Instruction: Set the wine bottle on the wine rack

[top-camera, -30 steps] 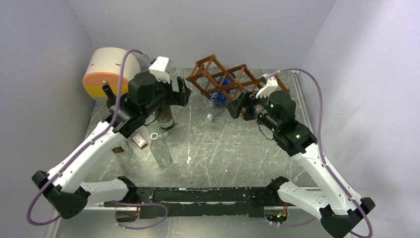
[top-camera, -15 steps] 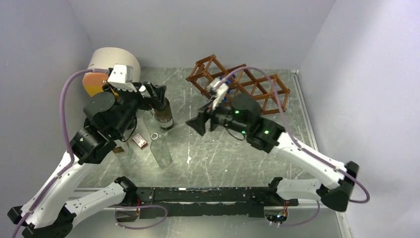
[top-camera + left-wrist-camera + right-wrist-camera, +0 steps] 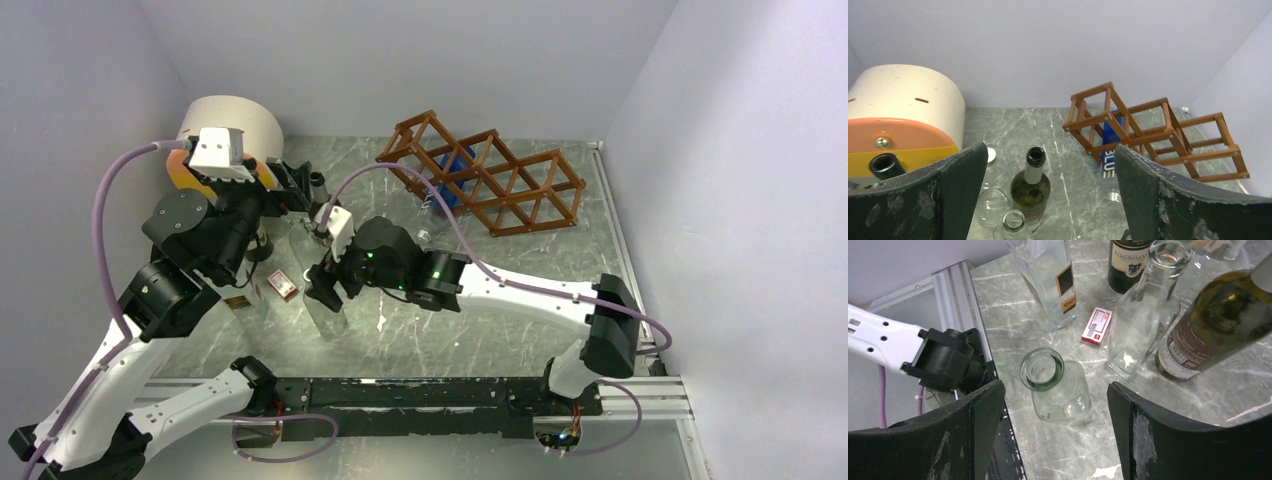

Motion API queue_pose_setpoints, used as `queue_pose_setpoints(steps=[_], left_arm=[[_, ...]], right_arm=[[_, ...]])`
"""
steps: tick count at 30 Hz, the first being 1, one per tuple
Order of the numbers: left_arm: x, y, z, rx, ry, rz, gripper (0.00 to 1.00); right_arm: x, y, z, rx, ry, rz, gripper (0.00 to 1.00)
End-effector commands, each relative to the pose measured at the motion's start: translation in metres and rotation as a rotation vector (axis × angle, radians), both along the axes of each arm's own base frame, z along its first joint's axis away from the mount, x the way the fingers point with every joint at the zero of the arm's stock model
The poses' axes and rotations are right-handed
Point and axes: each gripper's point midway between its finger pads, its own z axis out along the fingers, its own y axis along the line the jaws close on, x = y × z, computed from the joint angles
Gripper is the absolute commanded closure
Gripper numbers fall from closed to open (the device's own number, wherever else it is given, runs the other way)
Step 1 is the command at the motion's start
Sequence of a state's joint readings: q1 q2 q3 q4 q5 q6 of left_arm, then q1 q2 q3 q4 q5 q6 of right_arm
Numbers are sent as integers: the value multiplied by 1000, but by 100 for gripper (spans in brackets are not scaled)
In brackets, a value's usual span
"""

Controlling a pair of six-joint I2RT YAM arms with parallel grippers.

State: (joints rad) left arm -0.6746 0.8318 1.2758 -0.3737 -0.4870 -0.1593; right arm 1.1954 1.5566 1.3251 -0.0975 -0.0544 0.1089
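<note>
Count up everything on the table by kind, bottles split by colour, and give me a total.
Reddish-brown wooden lattice wine rack: 1
Blue-labelled clear bottle in that rack: 1
Clear glass bottles, standing: 4
Dark glass wine bottles, standing: 2
Cream, orange and yellow round container: 1
Small red and white box: 1
Total: 10

We watch the right arm leave the far-right wine rack [image 3: 500, 180] and sweep left across the table, so the right gripper [image 3: 328, 285] now hangs over the clear bottle [image 3: 332, 320] at near left. The left arm pulls back leftward, and the left gripper [image 3: 300, 190] now sits nearer the cream drum [image 3: 235, 120].
</note>
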Motion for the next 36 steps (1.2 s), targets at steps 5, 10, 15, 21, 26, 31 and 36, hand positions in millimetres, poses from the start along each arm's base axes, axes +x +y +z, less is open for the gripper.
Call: queue_pose_setpoints(steps=[5, 10, 15, 21, 26, 31, 36], left_arm=[[-12, 37, 27, -42, -55, 136, 0], [-12, 41, 21, -39, -40, 155, 0], [-13, 41, 14, -43, -20, 157, 1], [-18, 28, 0, -31, -55, 64, 2], [-15, 0, -15, 16, -69, -69, 0], [-13, -43, -55, 105, -47, -268, 0], [-29, -91, -95, 169, -77, -548, 1]], right_arm=[[7, 26, 5, 38, -54, 10, 27], [7, 32, 3, 71, -71, 1, 51], [11, 22, 19, 129, -113, -42, 86], [24, -9, 51, 178, -185, -159, 100], [40, -52, 77, 215, -222, -330, 100], [60, -103, 93, 227, -208, -551, 100], [70, -150, 109, 269, -186, -741, 100]])
